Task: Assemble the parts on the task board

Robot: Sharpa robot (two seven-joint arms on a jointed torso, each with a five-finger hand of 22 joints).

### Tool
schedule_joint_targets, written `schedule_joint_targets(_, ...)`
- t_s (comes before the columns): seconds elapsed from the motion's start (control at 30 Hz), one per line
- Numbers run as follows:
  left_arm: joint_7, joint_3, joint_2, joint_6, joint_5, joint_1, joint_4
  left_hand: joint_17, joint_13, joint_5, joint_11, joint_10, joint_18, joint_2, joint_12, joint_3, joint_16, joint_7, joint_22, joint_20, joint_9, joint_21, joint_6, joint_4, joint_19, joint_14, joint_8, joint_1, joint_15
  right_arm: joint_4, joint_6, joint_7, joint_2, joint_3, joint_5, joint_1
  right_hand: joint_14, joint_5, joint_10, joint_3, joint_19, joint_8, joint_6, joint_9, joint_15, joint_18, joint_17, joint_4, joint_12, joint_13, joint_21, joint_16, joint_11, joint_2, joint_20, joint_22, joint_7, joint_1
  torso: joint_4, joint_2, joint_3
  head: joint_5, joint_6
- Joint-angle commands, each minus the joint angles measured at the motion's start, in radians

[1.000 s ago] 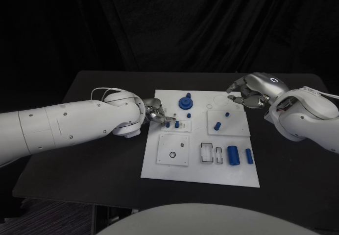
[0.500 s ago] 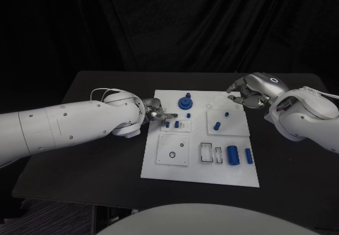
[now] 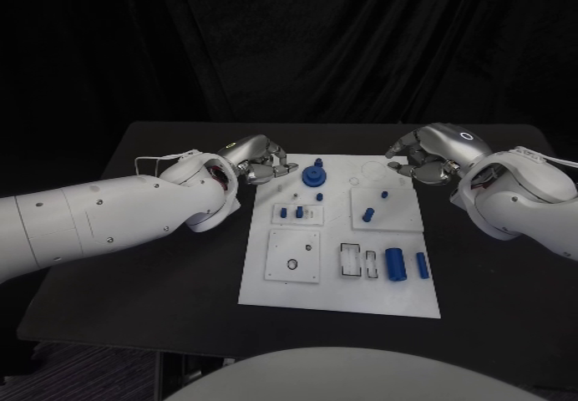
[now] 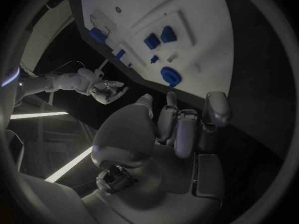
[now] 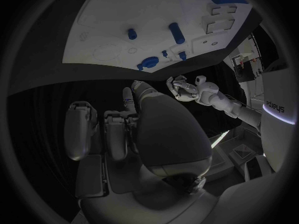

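Parts point(image 3: 397, 263) on the task board point(image 3: 289, 284): small, rigid, light (likely slick); pinch across their sides. Left robot hand point(image 3: 259, 159) and right robot hand point(image 3: 422, 159) curl, grasping nothing.

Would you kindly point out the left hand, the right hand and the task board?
left hand point(image 3: 263, 159), head view, knuckles.
right hand point(image 3: 424, 159), head view, back of hand.
task board point(image 3: 337, 294), head view, bare near margin.

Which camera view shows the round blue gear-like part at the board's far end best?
The head view: the round blue gear-like part sits unobstructed on the white task board, seen from above. Left wrist view shows it distorted; right wrist view shows it small and oblique.
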Motion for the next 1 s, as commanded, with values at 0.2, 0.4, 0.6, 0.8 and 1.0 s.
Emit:
schedule_joint_targets(0.2,0.393,0.001,0.071,0.018,-0.086,0.000,-0.092,-0.319,-0.151,0.032,0.076,-0.765,0.026,-0.040,-0.566,0.170,-0.306,0.021,0.024,0.048,-0.125,-0.284,-0.088,-0.027,-0.370,-0.742,-0.073,0.246,0.076,-0.003,-0.012,-0.005,0.005,0.001,-0.006,-0.003,0.107,0.004,0.104,0.005,0.003,-0.004,-0.005,-0.002,0.004,0.008,0.264,0.000,0.003,0.263,-0.004,0.003,0.007,0.005,0.007,0.200,0.004,-0.005,0.0007,0.000,-0.0003,-0.006,0.000)
schedule_joint_targets(0.4,0.442,0.001,0.144,0.126,-0.089,0.000,-0.192,-0.354,-0.384,0.069,0.076,-0.736,0.023,-0.124,-0.740,0.383,-0.279,0.005,0.076,0.051,-0.209,-0.052,-0.102,-0.096,-0.153,-0.566,-0.074,0.321,0.055,-0.006,-0.012,-0.004,0.009,0.001,-0.006,-0.004,0.107,0.006,0.104,0.005,0.003,-0.004,-0.005,-0.002,0.004,0.008,0.264,0.001,0.003,0.263,-0.005,0.003,0.007,0.006,0.007,0.200,0.003,-0.005,0.0002,0.002,0.0000,-0.010,0.000)
schedule_joint_targets(0.6,0.431,0.001,0.193,0.192,-0.123,-0.007,-0.259,-0.250,-0.454,0.059,0.078,-0.703,-0.016,-0.184,-0.725,0.541,-0.149,-0.016,0.142,0.054,-0.295,0.235,-0.106,-0.171,0.113,-0.276,-0.073,0.252,0.036,-0.005,-0.014,-0.003,0.009,0.001,-0.006,-0.004,0.107,0.006,0.104,0.005,0.003,-0.004,-0.005,-0.002,0.004,0.008,0.264,0.001,0.003,0.263,-0.005,0.003,0.007,0.006,0.007,0.200,0.003,-0.005,-0.0007,0.005,-0.0012,-0.013,0.000)
schedule_joint_targets(0.8,0.392,0.001,0.219,0.238,-0.156,-0.015,-0.286,-0.227,-0.455,0.037,0.079,-0.681,-0.032,-0.194,-0.697,0.570,-0.112,-0.015,0.164,0.056,-0.319,0.305,-0.096,-0.191,0.194,-0.200,-0.071,0.213,0.037,-0.003,-0.019,-0.002,0.007,0.001,-0.006,-0.004,0.107,0.007,0.104,0.006,0.003,-0.004,-0.004,-0.002,0.004,0.008,0.264,0.000,0.003,0.263,-0.004,0.003,0.006,0.005,0.007,0.201,0.003,-0.005,-0.0047,0.006,0.0006,-0.012,0.000)
schedule_joint_targets(1.0,0.366,0.001,0.234,0.260,-0.164,-0.021,-0.294,-0.223,-0.454,0.026,0.082,-0.673,-0.037,-0.197,-0.685,0.576,-0.102,-0.010,0.169,0.059,-0.329,0.322,-0.088,-0.197,0.215,-0.182,-0.070,0.194,0.040,-0.003,-0.017,-0.004,0.005,0.001,-0.006,-0.004,0.107,0.007,0.104,0.006,0.003,-0.004,-0.004,-0.002,0.004,0.008,0.264,0.000,0.003,0.263,-0.004,0.003,0.006,0.005,0.007,0.201,0.003,-0.005,-0.0052,0.007,0.0001,-0.011,0.000)
